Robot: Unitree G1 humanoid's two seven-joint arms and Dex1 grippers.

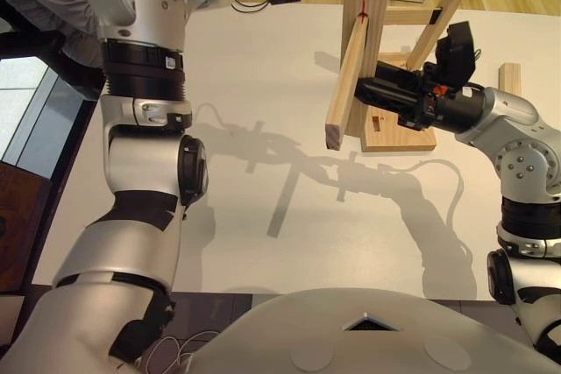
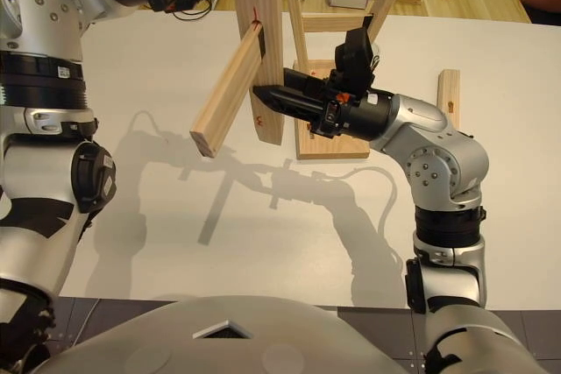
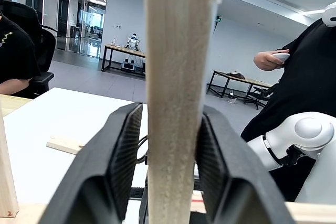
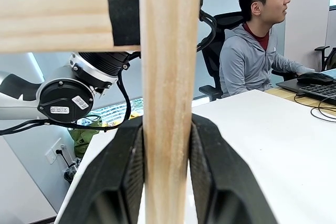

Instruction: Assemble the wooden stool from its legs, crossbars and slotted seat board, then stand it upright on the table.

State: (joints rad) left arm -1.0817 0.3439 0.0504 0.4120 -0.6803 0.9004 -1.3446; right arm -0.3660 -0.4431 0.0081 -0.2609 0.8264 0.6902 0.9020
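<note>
At the top edge, just left of the leg, my left gripper [image 3: 172, 113] has its fingers clamped flat against both faces of a wooden bar [image 3: 173, 51]. In the upper middle the upright leg [image 1: 379, 41] carries a crossbar [image 1: 346, 85] slanting down-left. My right gripper [image 1: 364, 90], entering from the right, pinches that leg tight, and just below, the slotted seat board [image 1: 408, 139] lies flat on the table [image 1: 263, 260].
</note>
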